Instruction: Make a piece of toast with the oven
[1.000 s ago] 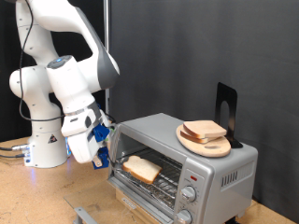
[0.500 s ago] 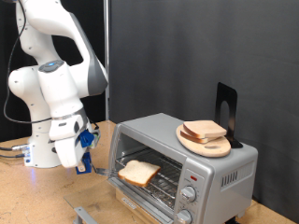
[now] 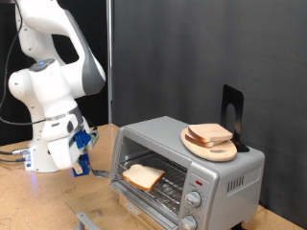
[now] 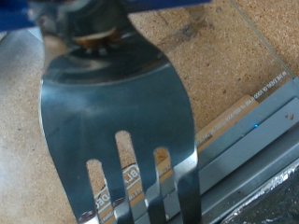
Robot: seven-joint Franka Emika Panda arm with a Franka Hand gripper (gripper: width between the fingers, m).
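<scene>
The piece of toast (image 3: 144,175) lies on the wire rack of the silver oven (image 3: 225,177), whose door is folded open; the slice juts out a little at the front. My gripper (image 3: 83,158) hangs to the exterior view's left of the oven, low over the cork table. It is shut on the handle of a metal fork (image 3: 104,176), whose tines point towards the oven door. In the wrist view the fork fills the picture, its tip over the door's metal edge (image 4: 248,140). The toast is not on the fork.
A round wooden board (image 3: 213,150) with stacked bread slices (image 3: 209,134) sits on top of the oven, with a black stand (image 3: 231,107) behind it. Two knobs (image 3: 192,199) are on the oven's front. The robot base (image 3: 43,153) stands at the exterior view's left.
My gripper has drawn back from the oven opening to the exterior view's left, taking the fork with it. The toast stays on the rack.
</scene>
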